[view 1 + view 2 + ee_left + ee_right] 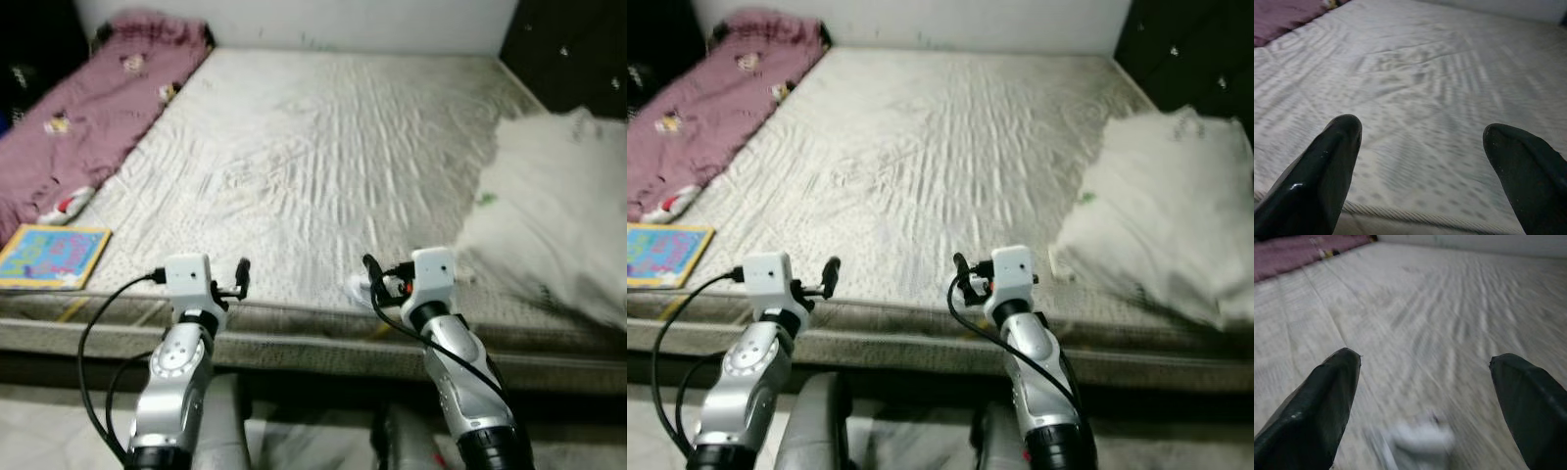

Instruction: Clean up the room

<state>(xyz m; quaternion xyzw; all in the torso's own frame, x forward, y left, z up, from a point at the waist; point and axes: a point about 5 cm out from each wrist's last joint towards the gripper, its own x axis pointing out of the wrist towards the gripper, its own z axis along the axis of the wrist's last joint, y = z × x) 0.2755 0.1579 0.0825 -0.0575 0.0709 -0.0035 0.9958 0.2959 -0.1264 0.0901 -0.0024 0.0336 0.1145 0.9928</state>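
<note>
A bare, pale quilted mattress [323, 147] lies before me. My left gripper [240, 274] hovers over its front edge, open, with nothing between its fingers [1332, 161]. My right gripper [370, 276] is held at the same height a little to the right, also open. Just below and ahead of the right gripper, a small white crumpled object [1418, 435] lies on the mattress near the front edge; it is too blurred to identify. A colourful children's book [51, 257] rests flat on the mattress's front left corner.
A purple patterned blanket [88, 108] lies bunched along the mattress's left side. A rumpled white pillow lies on the front right part. Dark padded furniture [573, 49] stands at the back right. A white wall runs behind the bed.
</note>
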